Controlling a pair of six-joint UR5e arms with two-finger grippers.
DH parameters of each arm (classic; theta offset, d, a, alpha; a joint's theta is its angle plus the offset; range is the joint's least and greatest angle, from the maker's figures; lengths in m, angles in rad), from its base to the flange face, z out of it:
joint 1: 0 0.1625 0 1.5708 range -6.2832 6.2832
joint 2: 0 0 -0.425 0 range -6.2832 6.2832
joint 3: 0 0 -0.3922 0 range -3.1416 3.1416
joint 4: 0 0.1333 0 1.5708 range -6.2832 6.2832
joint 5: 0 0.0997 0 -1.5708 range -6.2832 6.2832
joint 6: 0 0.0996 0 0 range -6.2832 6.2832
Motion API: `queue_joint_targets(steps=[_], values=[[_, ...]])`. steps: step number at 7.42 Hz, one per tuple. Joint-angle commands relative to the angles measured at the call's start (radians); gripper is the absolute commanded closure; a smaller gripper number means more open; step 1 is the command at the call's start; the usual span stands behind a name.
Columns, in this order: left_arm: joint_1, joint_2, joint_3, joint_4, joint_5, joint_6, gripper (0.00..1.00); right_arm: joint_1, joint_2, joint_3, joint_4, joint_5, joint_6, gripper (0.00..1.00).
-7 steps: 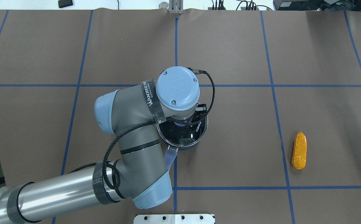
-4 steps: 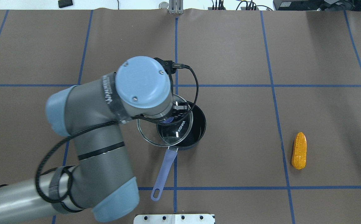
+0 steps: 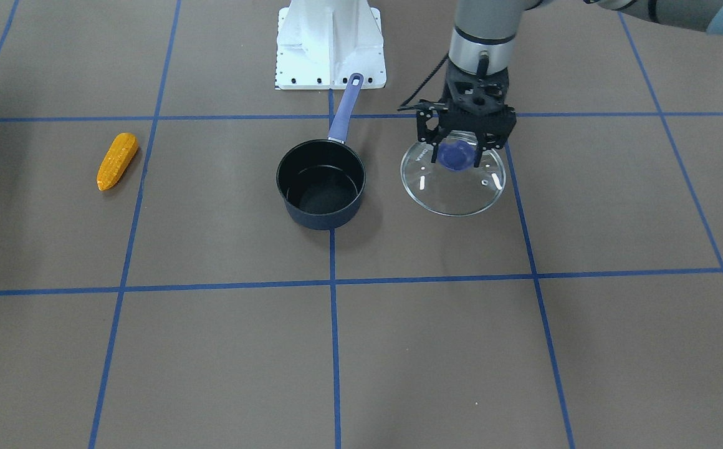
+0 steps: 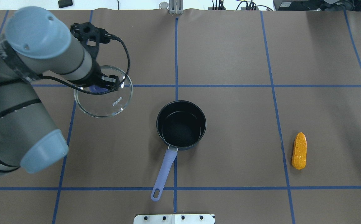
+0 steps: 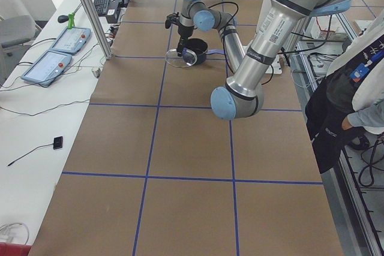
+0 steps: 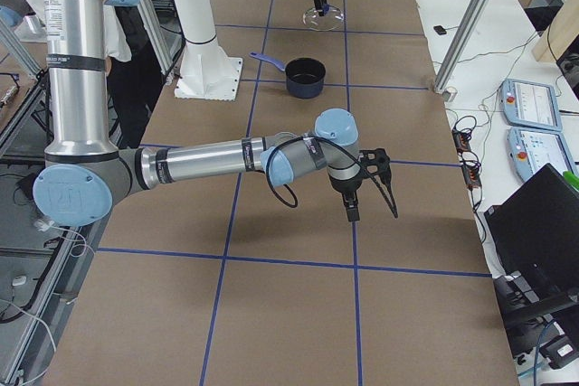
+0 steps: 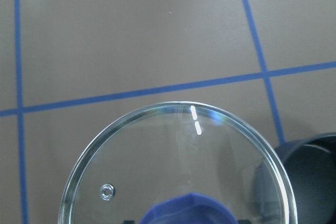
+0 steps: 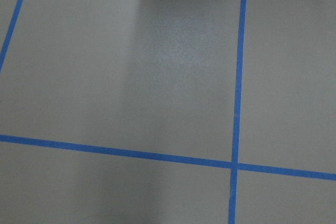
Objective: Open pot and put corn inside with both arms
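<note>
Uncovered pot, empty; glass lid left of pot, knob clamped in left gripper. Toy corn well right of pot. Distant right gripper: wide open.

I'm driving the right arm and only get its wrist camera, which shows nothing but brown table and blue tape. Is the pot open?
Observer: Yes. The lid is off, held by its blue knob in the left gripper, jaws shut on it, beside the empty pot.
Operator: Where is the corn?
Observer: The corn lies on the table to the robot's right of the pot, with nothing touching it.
Operator: And my own gripper?
Observer: The right gripper shows only in the right-end camera, above the table and nearer that end than the pot. Its jaws are wide open.
</note>
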Motion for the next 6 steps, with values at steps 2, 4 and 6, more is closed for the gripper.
queue_joint_targets(steps=[2,4,6], values=[[-0.201,0.239,0.005,-0.133,-0.171,0.324,0.59,-0.003,0.0,-0.001,0.0,0.001,0.0,0.0],[-0.21,0.404,0.023,-0.324,-0.19,0.372,0.6,-0.005,-0.003,-0.001,0.0,0.001,-0.001,0.0],[-0.209,0.548,0.1,-0.56,-0.24,0.383,0.6,-0.005,-0.005,-0.001,0.0,-0.001,-0.001,0.0]])
